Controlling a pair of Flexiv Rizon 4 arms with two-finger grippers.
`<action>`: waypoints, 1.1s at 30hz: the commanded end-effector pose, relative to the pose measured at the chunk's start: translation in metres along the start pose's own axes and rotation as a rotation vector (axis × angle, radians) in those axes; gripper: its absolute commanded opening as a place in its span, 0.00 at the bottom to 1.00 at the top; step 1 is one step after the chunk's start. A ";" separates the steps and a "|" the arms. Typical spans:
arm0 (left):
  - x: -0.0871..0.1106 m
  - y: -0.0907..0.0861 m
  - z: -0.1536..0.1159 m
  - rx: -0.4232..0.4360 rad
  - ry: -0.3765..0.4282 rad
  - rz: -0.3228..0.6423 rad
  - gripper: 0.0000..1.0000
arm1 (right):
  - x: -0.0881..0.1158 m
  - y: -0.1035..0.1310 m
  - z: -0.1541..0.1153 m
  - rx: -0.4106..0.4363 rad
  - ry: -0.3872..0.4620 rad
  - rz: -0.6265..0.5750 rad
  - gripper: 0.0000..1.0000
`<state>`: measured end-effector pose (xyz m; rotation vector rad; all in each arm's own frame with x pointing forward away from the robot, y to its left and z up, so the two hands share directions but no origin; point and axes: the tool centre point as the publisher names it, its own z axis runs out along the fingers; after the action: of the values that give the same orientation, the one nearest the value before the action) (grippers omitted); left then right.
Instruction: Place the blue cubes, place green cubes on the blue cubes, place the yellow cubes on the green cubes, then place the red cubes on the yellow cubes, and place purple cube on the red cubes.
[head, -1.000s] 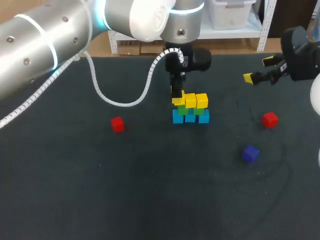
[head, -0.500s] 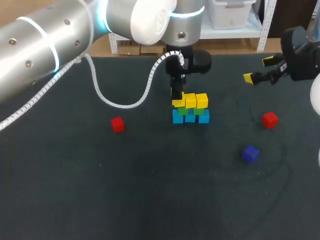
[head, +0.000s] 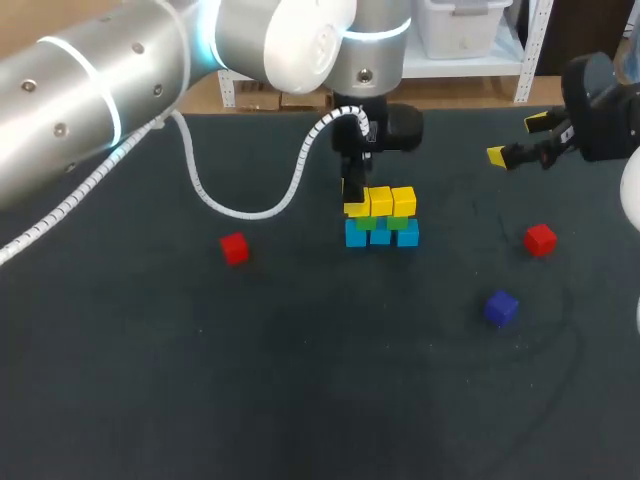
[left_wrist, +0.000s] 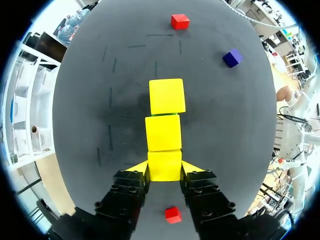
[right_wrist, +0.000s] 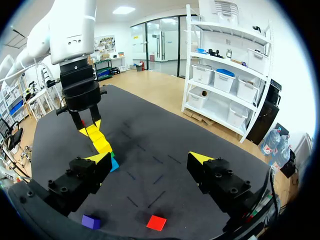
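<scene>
In the head view the left gripper (head: 354, 201) hides part of the leftmost yellow cube (left_wrist: 164, 165). The left wrist view shows its fingers pressed against both sides of that cube, which sits at the near end of the yellow row. The green cubes (head: 400, 223) are largely covered, resting on the blue cubes (head: 381, 236) just above frame centre. At upper right, the right gripper (head: 520, 142) gapes empty. The left red cube (head: 234, 248), right red cube (head: 540, 239) and purple cube (head: 501, 307) lie apart.
</scene>
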<state>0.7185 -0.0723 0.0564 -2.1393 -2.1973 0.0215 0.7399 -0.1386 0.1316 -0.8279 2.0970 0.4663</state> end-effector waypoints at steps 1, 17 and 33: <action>0.000 0.002 0.000 0.003 0.000 0.000 0.14 | 0.001 -0.001 0.000 -0.006 -0.004 -0.001 1.00; -0.001 0.002 0.003 0.020 0.004 0.001 1.00 | 0.001 -0.001 0.000 -0.006 -0.004 -0.001 1.00; 0.052 -0.012 -0.011 0.030 0.009 -0.213 0.92 | 0.001 -0.001 0.000 -0.006 -0.004 -0.001 1.00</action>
<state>0.7174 -0.0368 0.0656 -1.8963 -2.3398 0.0194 0.7399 -0.1386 0.1316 -0.8279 2.0970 0.4663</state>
